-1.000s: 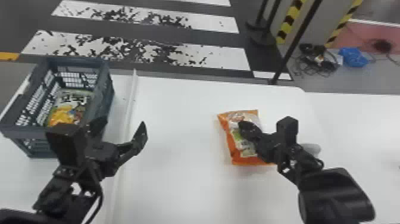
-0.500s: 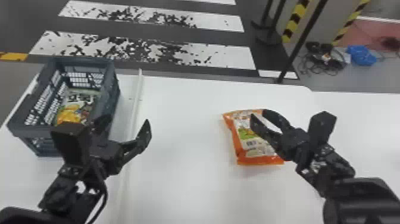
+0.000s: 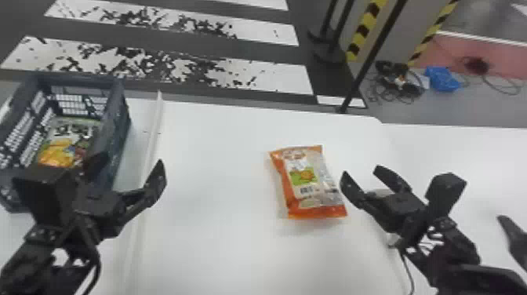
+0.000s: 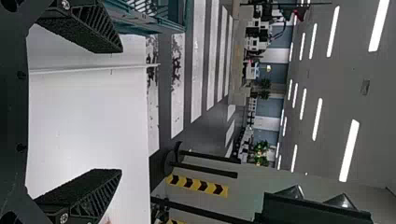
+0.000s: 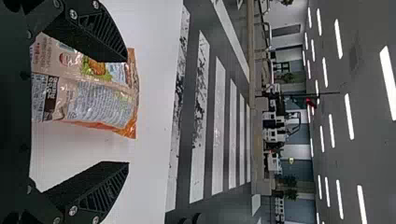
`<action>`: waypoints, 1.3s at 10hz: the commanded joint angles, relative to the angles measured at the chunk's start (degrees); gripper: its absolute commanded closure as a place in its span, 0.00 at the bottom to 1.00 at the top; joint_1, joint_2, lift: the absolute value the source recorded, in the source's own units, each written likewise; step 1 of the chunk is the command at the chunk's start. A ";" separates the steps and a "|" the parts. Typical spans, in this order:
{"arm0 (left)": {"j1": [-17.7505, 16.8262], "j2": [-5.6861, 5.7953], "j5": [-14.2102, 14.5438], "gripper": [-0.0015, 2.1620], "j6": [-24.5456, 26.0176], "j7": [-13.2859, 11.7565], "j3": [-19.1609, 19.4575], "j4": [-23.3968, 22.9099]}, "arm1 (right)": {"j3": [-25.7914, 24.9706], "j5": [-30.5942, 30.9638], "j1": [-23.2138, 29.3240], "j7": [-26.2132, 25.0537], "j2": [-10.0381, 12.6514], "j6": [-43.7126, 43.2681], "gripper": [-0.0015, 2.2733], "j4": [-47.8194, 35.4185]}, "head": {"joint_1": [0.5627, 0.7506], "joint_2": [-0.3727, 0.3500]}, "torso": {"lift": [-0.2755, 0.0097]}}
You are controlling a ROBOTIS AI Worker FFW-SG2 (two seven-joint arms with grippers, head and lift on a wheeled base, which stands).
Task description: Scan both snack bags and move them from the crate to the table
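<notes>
At four o'clock, the orange foil bag (image 3: 308,182) lies beside the spread black right pincer (image 3: 361,175); reaching low, the spread left pincer (image 3: 131,161) could snag the dark plastic crate (image 3: 119,127) holding the yellow-green bag (image 3: 60,151).

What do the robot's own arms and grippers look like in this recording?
The left arm and right arm are black and jointed, each with a boxy block near the wrist and a thin black cable. Both grippers have flat, tapering black fingers with slanting ribs and silver screws.
</notes>
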 commanded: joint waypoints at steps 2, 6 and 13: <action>0.40 -0.17 0.09 0.04 -0.71 -0.26 0.68 0.70 | -3.78 2.56 0.63 -0.08 -0.33 2.76 0.06 2.68 | 0.70 0.17 | 0.66; 0.13 -0.26 0.35 0.04 -1.23 -0.79 0.76 1.49 | -5.97 2.65 0.45 0.09 -2.35 -1.99 0.06 10.16 | 0.70 0.07 | 0.66; 0.83 -0.35 0.62 0.04 -3.52 -1.23 0.85 2.54 | -5.45 4.32 -3.33 0.80 -5.52 -4.80 0.06 21.93 | 0.70 0.03 | 0.66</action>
